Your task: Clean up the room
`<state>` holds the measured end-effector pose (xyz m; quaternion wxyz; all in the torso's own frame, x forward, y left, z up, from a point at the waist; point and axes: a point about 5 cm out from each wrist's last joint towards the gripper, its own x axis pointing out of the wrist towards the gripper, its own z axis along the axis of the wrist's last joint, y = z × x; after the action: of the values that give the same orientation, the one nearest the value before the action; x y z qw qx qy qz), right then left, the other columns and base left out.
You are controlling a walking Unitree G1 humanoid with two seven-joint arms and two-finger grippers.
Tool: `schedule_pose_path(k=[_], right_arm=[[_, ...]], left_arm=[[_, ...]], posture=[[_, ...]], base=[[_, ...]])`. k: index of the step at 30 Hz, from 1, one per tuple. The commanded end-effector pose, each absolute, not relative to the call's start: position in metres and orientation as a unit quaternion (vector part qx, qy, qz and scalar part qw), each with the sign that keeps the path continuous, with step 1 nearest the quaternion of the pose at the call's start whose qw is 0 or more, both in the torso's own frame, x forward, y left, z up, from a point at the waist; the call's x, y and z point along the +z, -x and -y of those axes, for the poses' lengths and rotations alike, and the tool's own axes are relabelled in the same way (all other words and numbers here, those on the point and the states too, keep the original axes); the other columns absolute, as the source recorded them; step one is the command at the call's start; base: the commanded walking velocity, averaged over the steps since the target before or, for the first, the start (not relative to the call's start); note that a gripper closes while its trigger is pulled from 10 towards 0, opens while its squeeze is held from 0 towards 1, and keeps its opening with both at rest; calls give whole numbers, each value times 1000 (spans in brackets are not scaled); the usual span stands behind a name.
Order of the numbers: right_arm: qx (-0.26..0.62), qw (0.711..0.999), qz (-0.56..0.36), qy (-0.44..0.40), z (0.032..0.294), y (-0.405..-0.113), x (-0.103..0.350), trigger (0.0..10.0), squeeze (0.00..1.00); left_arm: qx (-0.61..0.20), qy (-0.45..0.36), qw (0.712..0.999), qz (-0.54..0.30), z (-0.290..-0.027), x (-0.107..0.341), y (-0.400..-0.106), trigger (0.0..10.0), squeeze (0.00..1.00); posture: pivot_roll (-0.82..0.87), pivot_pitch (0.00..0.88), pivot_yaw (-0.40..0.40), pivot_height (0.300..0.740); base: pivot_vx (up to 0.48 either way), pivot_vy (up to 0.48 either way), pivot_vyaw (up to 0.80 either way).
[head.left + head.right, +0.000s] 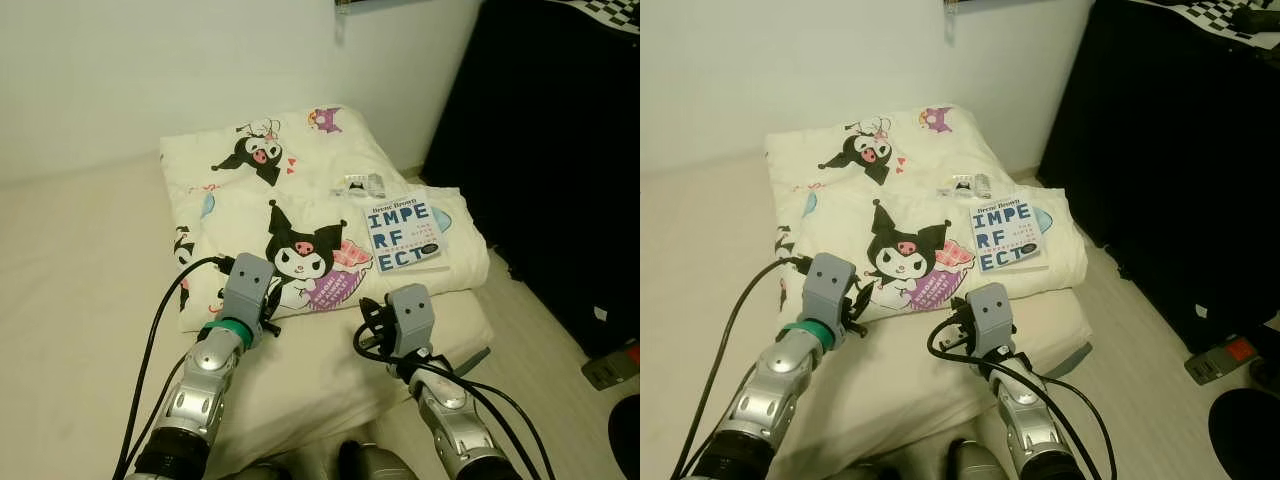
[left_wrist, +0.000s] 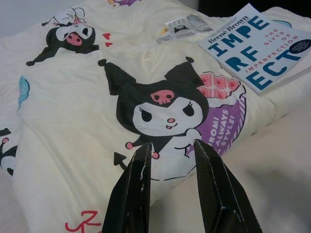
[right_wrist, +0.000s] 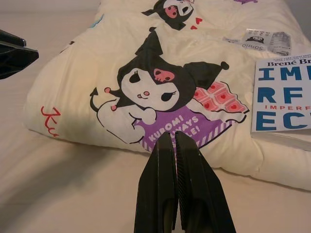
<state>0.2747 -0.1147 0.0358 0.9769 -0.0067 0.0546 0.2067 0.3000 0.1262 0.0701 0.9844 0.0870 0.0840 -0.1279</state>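
Observation:
A folded cream blanket (image 1: 300, 190) printed with black-and-white cartoon figures lies on a pale mattress (image 1: 90, 260). On its right part rests a book (image 1: 403, 235) with big blue letters on a white cover, and a small printed label (image 1: 358, 184) lies just beyond the book. My left gripper (image 2: 171, 146) is open and hovers high over the blanket's near edge, by the large cartoon figure (image 2: 165, 109). My right gripper (image 3: 170, 136) is shut with nothing in it, well above the mattress in front of the blanket's near fold; the book (image 3: 284, 94) is off to its side.
A tall black piece of furniture (image 1: 540, 150) stands along the right. Between it and the mattress runs a strip of light floor, with a grey device with a red part (image 1: 612, 368) lying on it. A white wall (image 1: 150, 70) is behind the bed.

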Motion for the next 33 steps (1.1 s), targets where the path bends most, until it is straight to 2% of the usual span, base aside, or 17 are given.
schedule_pose_path(k=[1,10,14,33], right_arm=[[205,977,-64,2,116,-272,32,10000,0],[207,976,-64,4,116,-273,33,10000,0],[207,976,-64,5,116,-274,33,10000,0],[208,976,-64,6,116,-273,33,10000,0]], left_arm=[[-124,-85,984,-92,-128,68,-298,10000,0],[-118,-83,985,-92,-129,69,-299,10000,0],[-117,-82,986,-91,-130,70,-299,10000,0],[-118,-94,985,-84,-132,72,-300,10000,0]], posture=[[-92,66,25,740],[-91,63,22,740],[-92,62,22,740],[-93,53,24,740]], base=[[0,0,0],[0,0,0],[0,304,0],[0,0,0]])
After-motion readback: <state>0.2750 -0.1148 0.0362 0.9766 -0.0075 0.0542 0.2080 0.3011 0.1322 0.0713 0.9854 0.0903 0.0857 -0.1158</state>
